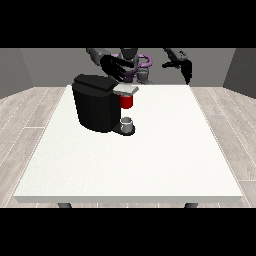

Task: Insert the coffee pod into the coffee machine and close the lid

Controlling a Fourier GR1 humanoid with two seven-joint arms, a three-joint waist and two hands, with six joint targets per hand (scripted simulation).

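We see the pod (127, 101) seated in the machine (97, 102) near the tabletop's far-left corner, so the hand (116, 66) at the view's left hovers, fingers spread, above the lid (127, 89) (which is already down).

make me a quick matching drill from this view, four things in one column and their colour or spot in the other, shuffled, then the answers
Things:
1. coffee machine
2. pod holder part on the machine
3. cup
4. hand at the view's right

Colour or spot:
A. raised in the air past the table's far edge, touching nothing
B. red
C. black, on the table's left half
D. grey, on the machine's base below the red part

Pairs: 1-C, 2-B, 3-D, 4-A
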